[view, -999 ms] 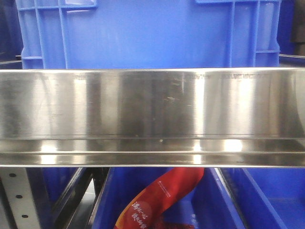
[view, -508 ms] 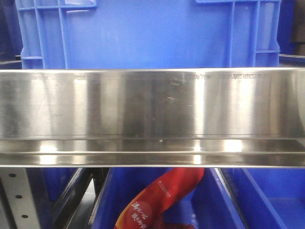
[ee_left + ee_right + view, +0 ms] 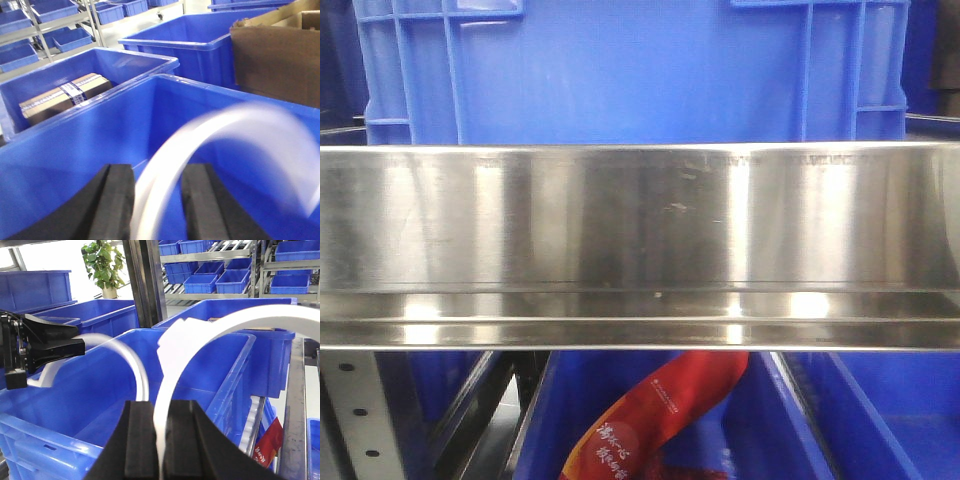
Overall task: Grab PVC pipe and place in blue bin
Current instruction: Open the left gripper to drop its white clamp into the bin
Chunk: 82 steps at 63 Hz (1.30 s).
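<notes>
Item: clear pipe, curved, clamped in left jaws, above blue bin interior. Second item: white pipe, clamped in right jaws, over same bin. Grasping apparently done; release outstanding.

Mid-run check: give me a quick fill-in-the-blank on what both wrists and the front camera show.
The right gripper holds a white pipe over a bin coloured ___.
The left gripper, its jaws coloured ___, holds a translucent pipe.
Below the steel shelf lies a packet coloured ___.
Missing: blue; black; red.
</notes>
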### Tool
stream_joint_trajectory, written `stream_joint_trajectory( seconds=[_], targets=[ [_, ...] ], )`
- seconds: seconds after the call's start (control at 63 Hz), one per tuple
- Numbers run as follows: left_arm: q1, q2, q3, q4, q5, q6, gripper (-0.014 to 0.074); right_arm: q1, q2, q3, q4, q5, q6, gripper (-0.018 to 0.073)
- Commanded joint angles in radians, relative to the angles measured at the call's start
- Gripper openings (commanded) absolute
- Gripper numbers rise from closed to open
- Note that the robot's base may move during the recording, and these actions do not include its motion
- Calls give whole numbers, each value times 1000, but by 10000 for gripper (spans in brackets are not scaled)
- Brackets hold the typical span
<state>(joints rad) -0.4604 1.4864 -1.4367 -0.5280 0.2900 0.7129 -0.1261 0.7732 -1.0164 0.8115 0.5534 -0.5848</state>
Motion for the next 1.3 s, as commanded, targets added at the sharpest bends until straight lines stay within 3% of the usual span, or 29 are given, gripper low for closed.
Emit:
stream_joint_trajectory(
  seconds=[0.0,0.143,0.365,0.777,1.094,1.285],
  targets=[
    [-8,-8,-11,-17,22,2,149,0,2,-11,12,-26,-11,-162],
    [-28,-24,-11,-4,92,2,-115,0,2,-11,12,-26,-11,-162],
    [-71,-60,-11,16,105,-7,-111,0,2,-11,12,-30,-11,-162],
    [-72,-201,40,40,114,-15,-111,5,5,-33,14,-28,-50,-162],
    [-75,-379,220,45,82,-17,-111,113,115,-109,21,-30,-65,-162],
    [-75,-487,313,43,78,-17,-111,214,229,-151,21,-120,-97,-162]
  ],
)
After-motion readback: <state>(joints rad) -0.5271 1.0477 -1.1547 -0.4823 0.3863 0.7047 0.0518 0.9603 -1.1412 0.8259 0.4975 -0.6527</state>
